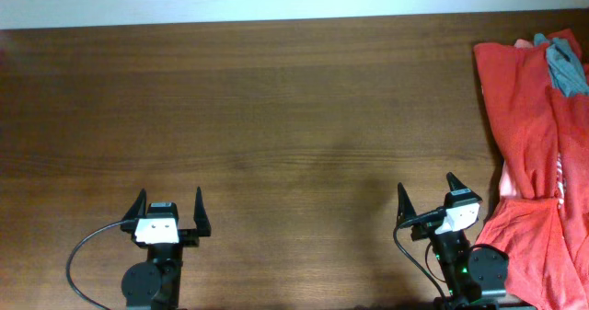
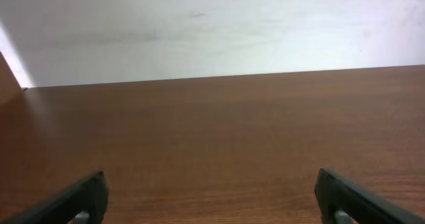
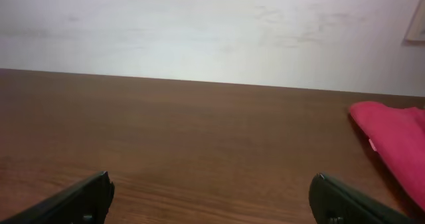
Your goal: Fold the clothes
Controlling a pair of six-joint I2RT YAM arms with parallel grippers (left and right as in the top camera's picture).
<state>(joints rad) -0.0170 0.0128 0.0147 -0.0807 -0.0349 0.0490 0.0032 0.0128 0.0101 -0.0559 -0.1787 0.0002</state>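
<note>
here the tabletop (image 1: 276, 117) is dark brown wood with a fine grain running left to right, and it fills almost the whole overhead frame. a pale strip runs along the top edge of that frame. in both wrist views the wood ends at a plain off-white wall (image 2: 199, 31), faintly smudged and scuffed.

the clothes (image 1: 525, 117) lie in a loose heap at the right edge of the overhead frame, running from the upper right down to the lower right corner and cut off by the border. most of the heap is orange-red fabric, creased in long folds. a paler pink layer shows near the top and along the right side, and a small grey garment (image 1: 563, 63) sits crumpled on the heap in the upper right. in the right wrist view the heap shows only as a rounded red fold at the right edge.

the left gripper (image 1: 170, 200) sits at the lower left of centre, jaws spread wide and holding nothing, well apart from the clothes. the right gripper (image 1: 427, 186) sits at the lower right, equally wide and empty, with the red fabric just beside its arm.
</note>
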